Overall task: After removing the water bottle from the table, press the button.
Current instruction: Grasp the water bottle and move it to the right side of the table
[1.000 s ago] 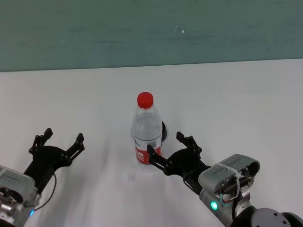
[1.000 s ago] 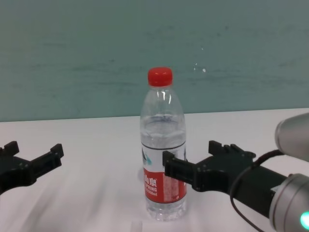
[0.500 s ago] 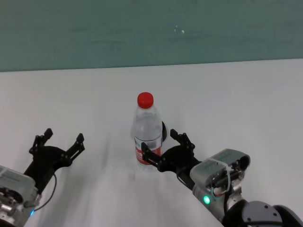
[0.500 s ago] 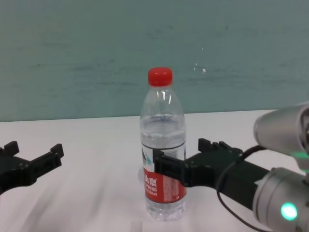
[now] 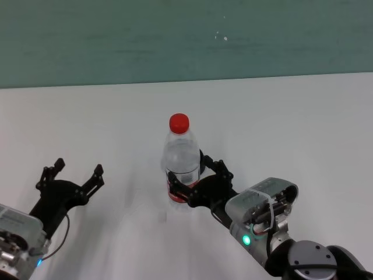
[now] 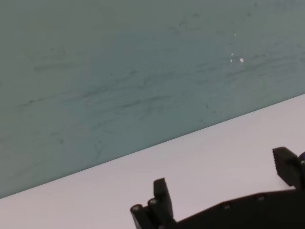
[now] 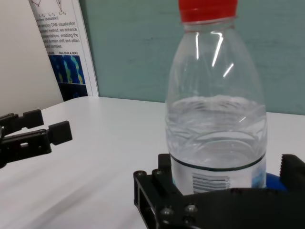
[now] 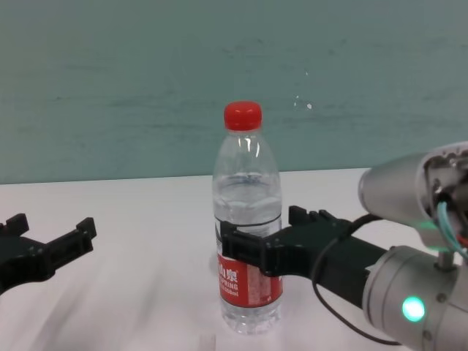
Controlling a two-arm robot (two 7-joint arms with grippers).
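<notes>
The water bottle (image 5: 182,160), clear with a red cap and red label, stands upright in the middle of the white table (image 5: 280,122). It also shows in the chest view (image 8: 247,212) and the right wrist view (image 7: 217,119). My right gripper (image 5: 193,177) is open, with one finger on each side of the bottle's lower body at label height (image 8: 268,235) (image 7: 219,193). The button is almost hidden just behind the bottle; only a blue sliver (image 7: 275,183) shows. My left gripper (image 5: 78,169) is open and empty, low at the left (image 8: 50,228) (image 6: 224,183).
The teal wall (image 5: 186,35) runs behind the table's far edge. A poster (image 7: 62,47) hangs on the wall off to the left side. My left gripper also shows far off in the right wrist view (image 7: 33,136).
My right gripper has moved forward, so its fingers now straddle the bottle instead of standing just short of it. The bottle and left arm have not moved.
</notes>
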